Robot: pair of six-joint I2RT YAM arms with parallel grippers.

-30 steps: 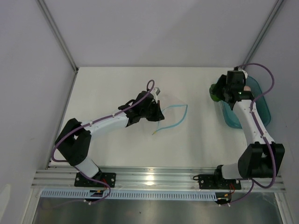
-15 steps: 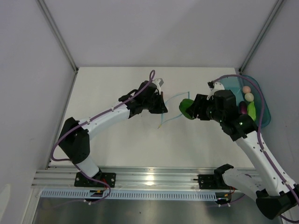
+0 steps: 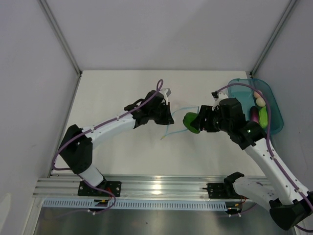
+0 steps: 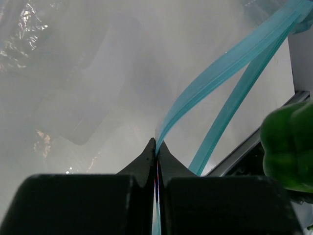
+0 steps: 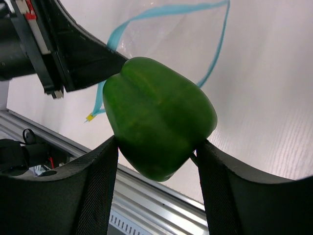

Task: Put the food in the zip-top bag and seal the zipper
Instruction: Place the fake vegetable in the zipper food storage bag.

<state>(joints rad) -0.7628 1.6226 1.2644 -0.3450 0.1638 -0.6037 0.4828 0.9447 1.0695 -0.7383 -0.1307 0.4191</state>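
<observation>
The zip-top bag (image 3: 179, 120) lies mid-table with its mouth held apart. My left gripper (image 3: 167, 117) is shut on one lip of the teal zipper (image 4: 215, 78), pinched thin between the jaws (image 4: 157, 147). My right gripper (image 3: 199, 121) is shut on the green bell pepper (image 3: 190, 122), which hangs just right of the bag's mouth. In the right wrist view the pepper (image 5: 156, 115) fills the gap between the fingers, with the zipper (image 5: 166, 10) looping behind it. A whitish egg (image 3: 259, 102), a purple piece (image 3: 254, 114) and a light green vegetable (image 3: 264, 117) lie in the tray.
The teal oval tray (image 3: 276, 115) sits at the right edge near the back corner. An aluminium rail (image 3: 161, 188) runs along the near edge by the arm bases. White walls close in the table at the back and both sides.
The right arm has swung left from the tray, carrying the green pepper up to the bag's mouth. The left gripper has kept its hold on the zipper, shifting only slightly.
</observation>
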